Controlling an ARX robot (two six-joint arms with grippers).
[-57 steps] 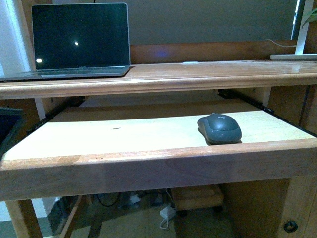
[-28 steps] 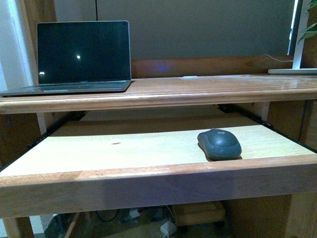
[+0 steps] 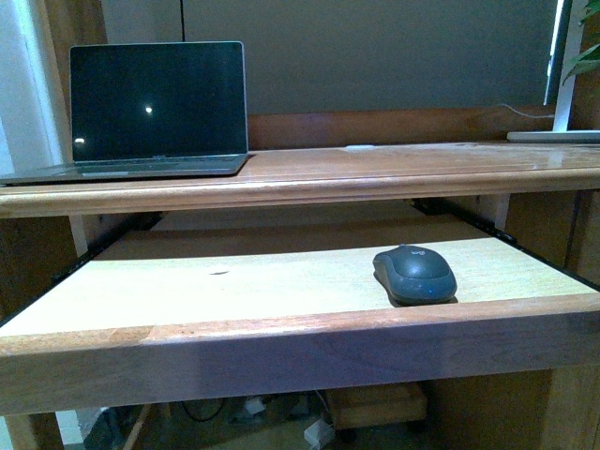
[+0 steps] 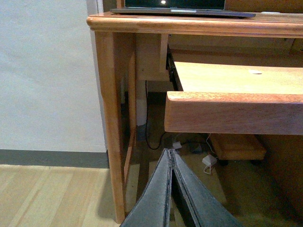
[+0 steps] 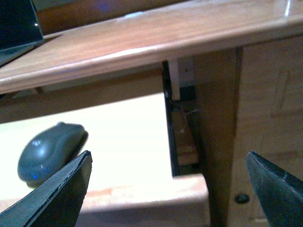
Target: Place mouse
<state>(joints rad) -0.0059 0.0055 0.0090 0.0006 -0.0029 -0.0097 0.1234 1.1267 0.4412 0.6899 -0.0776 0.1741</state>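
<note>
Left gripper (image 4: 169,153): dark fingers (image 4: 156,198) pressed together, nothing between them. It sits low over the wood floor (image 4: 42,194), near the desk leg (image 4: 111,127), with the white wall (image 4: 47,71) beyond. The tray's front lip (image 4: 232,111) is ahead of it and higher up.

Front view:
- **10 o'clock:** open laptop (image 3: 157,98), screen dark, on the wooden desk top (image 3: 375,169).
- **Below the desk top:** pull-out tray (image 3: 141,291) slid out, a pale board with a darker wooden lip along the near edge.
- **8 o'clock:** small dark speck (image 3: 218,272) on the board.
- **6 o'clock, under the tray:** cables and a white plug (image 3: 317,433), too dim to read further.
- **4 o'clock:** mouse (image 3: 415,274), dark grey and rounded, flat on the right half of the tray board. It is close behind the lip, well apart from the laptop, and nothing is touching it.
- **3 o'clock:** black slide rail (image 3: 469,217) at the tray's right side.
- **2 o'clock:** flat whitish object (image 3: 558,136) on the desk top with a thin white cable (image 3: 525,111) running to it; can't tell what it is.
- **Far corner above that:** green leaf (image 3: 586,61).

Right gripper (image 5: 168,158): fingers (image 5: 61,194) spread wide, nothing between them, in front of the tray's right end. In its wrist view the mouse lies on the board just beyond one finger. It is not between the pads, and I can't tell if there is any contact. The desk's side panel (image 5: 265,104) is beyond the other finger.
</note>
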